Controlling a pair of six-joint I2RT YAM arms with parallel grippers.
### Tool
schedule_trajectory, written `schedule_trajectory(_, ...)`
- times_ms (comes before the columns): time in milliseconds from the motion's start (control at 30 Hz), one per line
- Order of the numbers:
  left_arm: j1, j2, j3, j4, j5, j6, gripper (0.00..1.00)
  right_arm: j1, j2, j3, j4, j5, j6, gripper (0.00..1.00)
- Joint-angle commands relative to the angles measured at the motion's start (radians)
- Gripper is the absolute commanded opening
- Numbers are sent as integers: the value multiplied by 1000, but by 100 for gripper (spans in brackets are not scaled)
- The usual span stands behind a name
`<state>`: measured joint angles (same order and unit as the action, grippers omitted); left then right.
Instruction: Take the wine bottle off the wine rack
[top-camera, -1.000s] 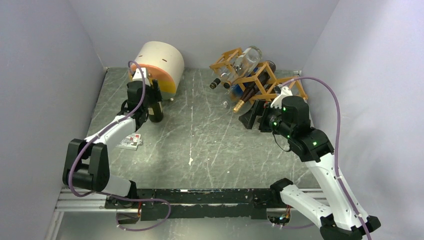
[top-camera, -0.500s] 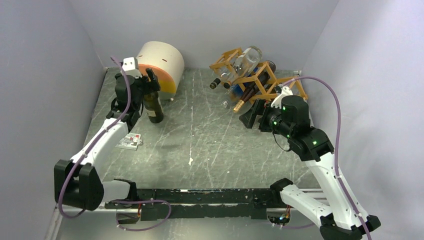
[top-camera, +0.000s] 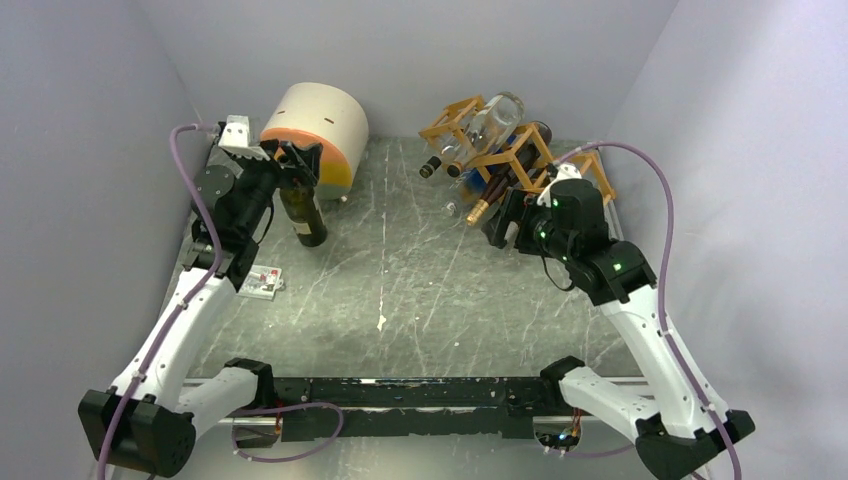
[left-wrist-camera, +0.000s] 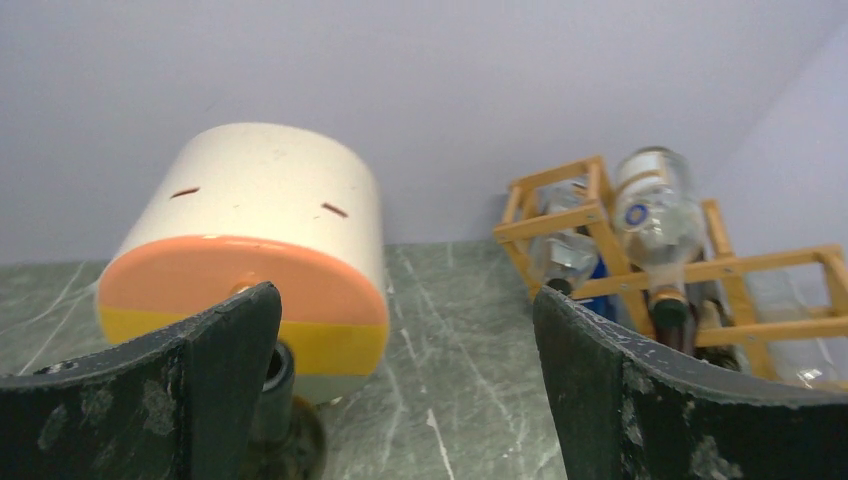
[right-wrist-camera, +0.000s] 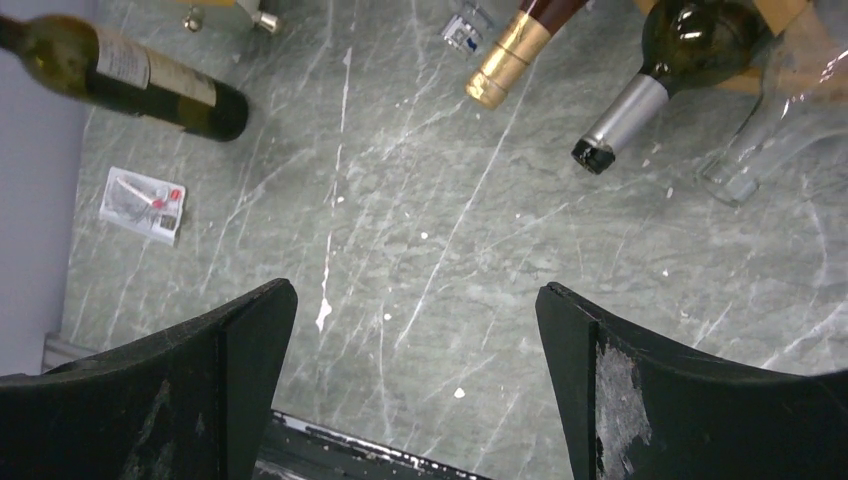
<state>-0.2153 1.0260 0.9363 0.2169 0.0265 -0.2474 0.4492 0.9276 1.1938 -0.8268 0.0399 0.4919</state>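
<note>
Top external view: wine rack (top-camera: 510, 152) at the far right of the table (top-camera: 400, 290), close to the back wall. Built of thin orange-tan sticks crossing into diamond cells. Carries several bottles lying on their sides, necks pointing out toward the table's middle. Among them a clear bottle (top-camera: 497, 112) in an upper cell and, lower down, a gold-foil neck (top-camera: 478, 211) jutting past the sticks. From the right wrist, also a silver-capped neck (right-wrist-camera: 620, 130) on a dark green bottle beside the gold one, with more clear glass at the right edge. Crowded front, necks close together.

Well apart from the rack, at far left: wine bottle (top-camera: 309, 215), dark glass with a pale label, standing upright on the table. Backed closely by a cream and orange cylinder (top-camera: 318, 120) lying on its side; cannot tell whether touching.

Left gripper (top-camera: 285, 160) up at the bottle's top, fingers spread wide, clamping nothing. From the left wrist, bottle mouth peeking out low, just inside one finger (left-wrist-camera: 180, 400).

Right gripper (top-camera: 500, 225) likewise spread wide and empty, hovering just before the rack's jutting necks.

Small white packet (top-camera: 262, 283) flat on the table near the left arm.
</note>
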Motion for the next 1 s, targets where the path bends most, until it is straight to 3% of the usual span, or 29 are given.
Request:
schedule_trajectory(0, -18, -31, 18, 58, 200, 4, 99, 2, 56, 64, 72, 54, 21, 95)
schedule_trajectory(233, -80, -54, 28, 42, 228, 43, 99, 2, 182, 78, 223, 46, 120, 95)
schedule_trajectory(400, -117, -60, 26, 49, 258, 62, 99, 0, 258, 75, 291, 62, 106, 95)
schedule_trajectory(533, -131, -54, 15, 76, 308, 55, 99, -1, 319, 129, 272, 62, 35, 95)
schedule_trajectory(633, -136, -42, 23, 79, 347, 26, 99, -5, 323, 139, 197, 202, 16, 95)
schedule_trajectory(967, -178, -27, 27, 84, 385, 3, 99, -70, 263, -21, 206, 211, -19, 94)
